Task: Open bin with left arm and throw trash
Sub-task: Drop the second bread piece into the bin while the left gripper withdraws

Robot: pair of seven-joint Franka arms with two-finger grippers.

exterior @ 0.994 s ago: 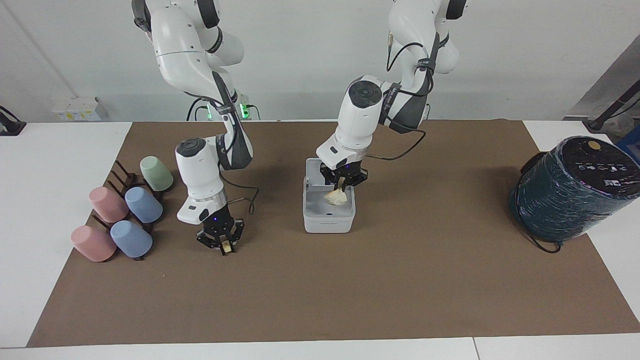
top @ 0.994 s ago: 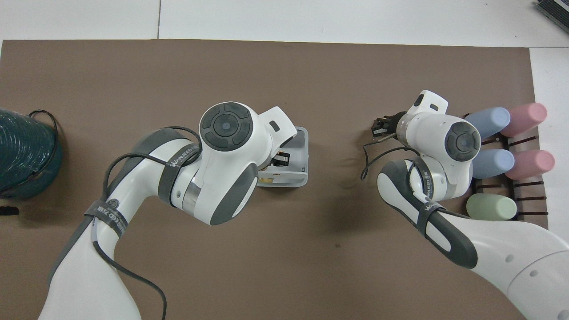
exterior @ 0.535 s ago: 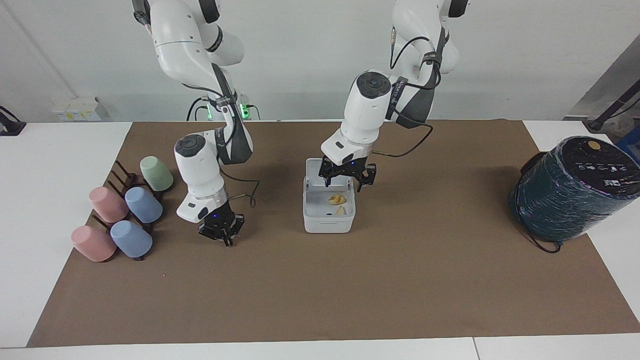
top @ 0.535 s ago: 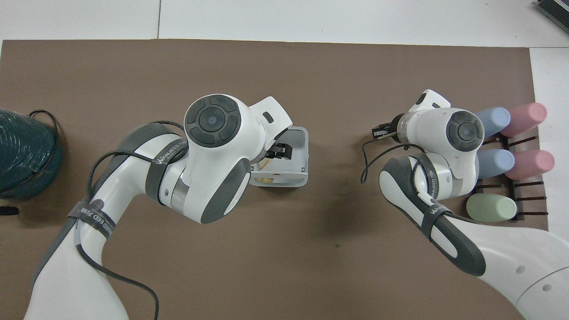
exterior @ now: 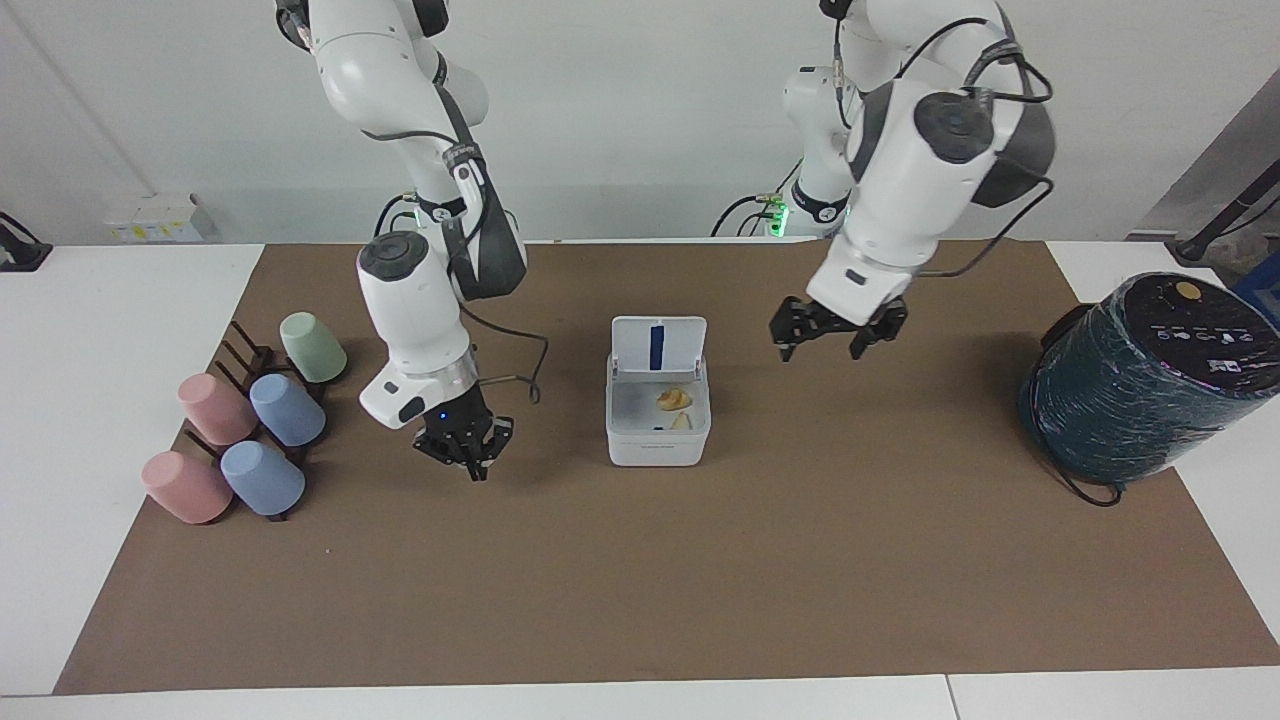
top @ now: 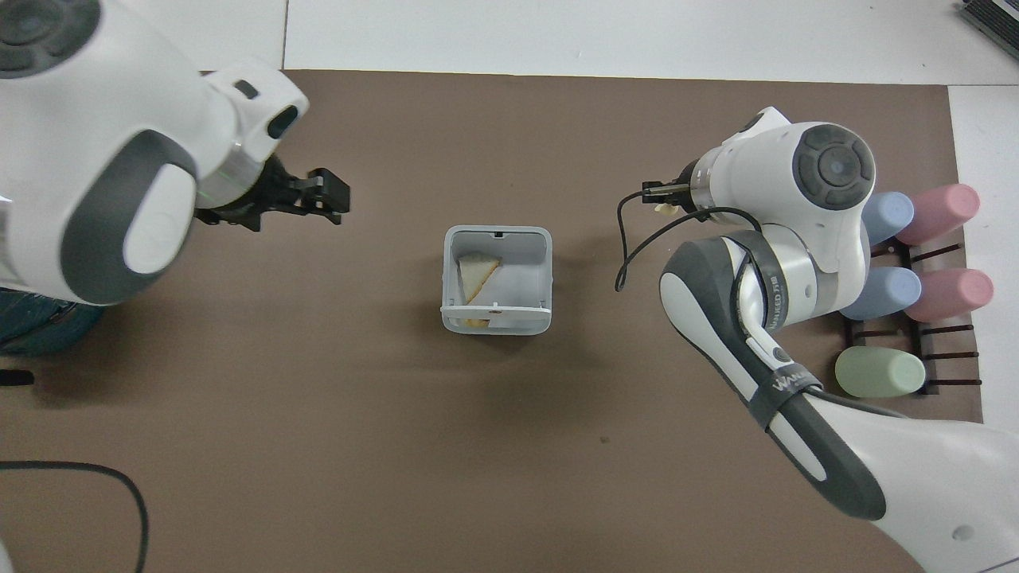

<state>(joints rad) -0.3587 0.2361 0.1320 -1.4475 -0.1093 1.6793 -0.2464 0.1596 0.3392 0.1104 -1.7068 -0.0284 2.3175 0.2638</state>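
The white bin (exterior: 655,446) stands mid-mat with its lid (exterior: 657,345) up, blue strip showing. Two cream trash scraps (exterior: 675,399) lie inside; in the overhead view the triangular scrap (top: 476,274) rests in the bin (top: 497,233). My left gripper (exterior: 836,338) is open and empty, raised over the mat beside the bin toward the left arm's end; it also shows in the overhead view (top: 322,193). My right gripper (exterior: 468,460) hangs low over the mat between the cups and the bin, shut on a small cream scrap (top: 662,209).
A dark rack with several pastel cups (exterior: 240,430) lies at the right arm's end, also in the overhead view (top: 899,270). A big dark teal wrapped cylinder (exterior: 1140,380) stands at the left arm's end. A brown mat (exterior: 640,580) covers the table.
My left gripper let the larger scrap go into the bin, then rose and swung away toward the left arm's end. My right gripper moved a little toward the bin with its scrap.
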